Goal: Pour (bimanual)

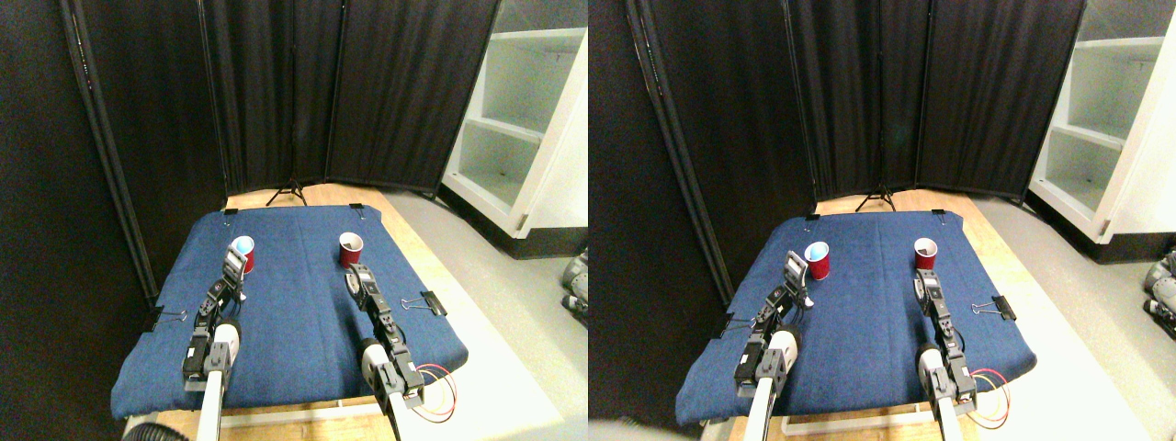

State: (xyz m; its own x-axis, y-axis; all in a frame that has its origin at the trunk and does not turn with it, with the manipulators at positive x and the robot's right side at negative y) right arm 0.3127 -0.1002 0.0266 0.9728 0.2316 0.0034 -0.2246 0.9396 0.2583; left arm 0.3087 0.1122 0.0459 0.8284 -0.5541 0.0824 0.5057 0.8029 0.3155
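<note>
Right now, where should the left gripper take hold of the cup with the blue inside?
Probably the red side wall of the cup, about mid-height, coming from the near side where the left gripper sits. It stands upright with its mouth open upward, so a side grip keeps the contents in.

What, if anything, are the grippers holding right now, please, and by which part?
It cannot be told: each gripper sits right at its red cup, but a grasp isn't visible.

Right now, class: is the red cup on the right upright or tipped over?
Upright. The right red cup stands on the blue cloth with its open rim facing up; contents cannot be told.
</note>
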